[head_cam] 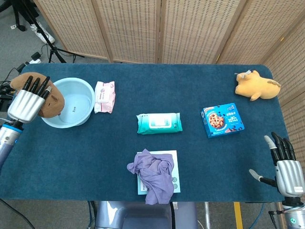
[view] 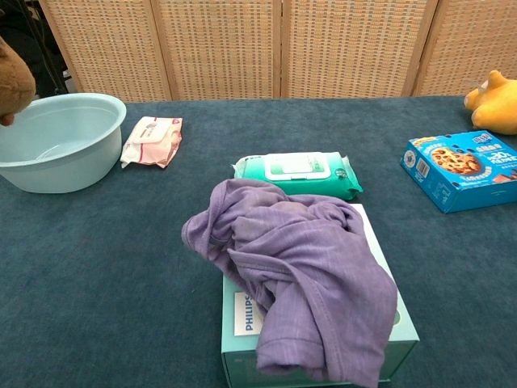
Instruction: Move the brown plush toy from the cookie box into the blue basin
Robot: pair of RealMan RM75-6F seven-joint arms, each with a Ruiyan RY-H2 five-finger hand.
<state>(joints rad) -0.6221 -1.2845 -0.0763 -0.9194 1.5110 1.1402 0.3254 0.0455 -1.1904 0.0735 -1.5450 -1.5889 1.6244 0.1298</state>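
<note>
Chest view barely caught the brown plush toy (view: 12, 83), cut off at the left edge. From the head view, left hand (head_cam: 27, 102) gripped it, fingers curled over the top, at the blue basin's (head_cam: 76, 116) outer left rim. Right hand (head_cam: 284, 163) sat empty, fingers spread. One cookie box (head_cam: 223, 120), two plushies counting the yellow one (head_cam: 256, 85).

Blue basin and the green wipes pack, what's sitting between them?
A small pink packet lies between the blue basin and the green wipes pack, clearest in the head view.

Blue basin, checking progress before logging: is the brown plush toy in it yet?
Out. The round light-blue plastic basin is empty; the brown plush toy is held beyond its left rim by the left robot hand.
</note>
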